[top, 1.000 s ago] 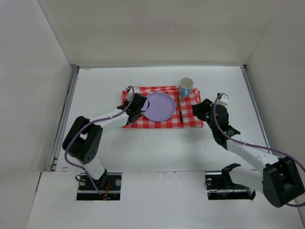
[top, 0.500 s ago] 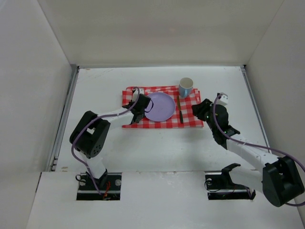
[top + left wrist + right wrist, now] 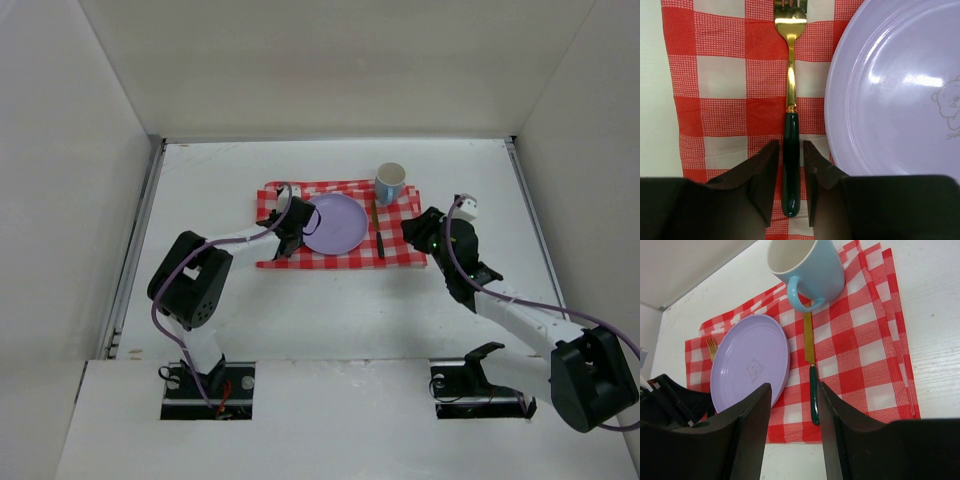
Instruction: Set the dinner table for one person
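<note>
On the white dinner table (image 3: pixel 300 300) lies a red-and-white checked cloth (image 3: pixel 400 248) with a lilac plate (image 3: pixel 335 222) in its middle. A gold fork (image 3: pixel 790 100) with a dark green handle lies on the cloth just left of the plate (image 3: pixel 900 100). My left gripper (image 3: pixel 790 150) straddles that handle, open, with a thin gap on each side. A gold knife (image 3: pixel 810 355) with a green handle lies right of the plate, a light blue mug (image 3: pixel 807 265) standing at its tip. My right gripper (image 3: pixel 794 390) hovers open and empty over the cloth's right edge.
White walls enclose the table on the left, back and right. Both arm bases sit at the near edge. The left arm (image 3: pixel 230 240) reaches across the cloth's left side, and the right arm (image 3: pixel 500 300) runs along the right. Bare table (image 3: pixel 935 315) surrounds the cloth.
The left gripper slid in towards the plate, then its jaws parted slightly off the fork handle. The fork lies on the cloth. The right arm has barely moved.
</note>
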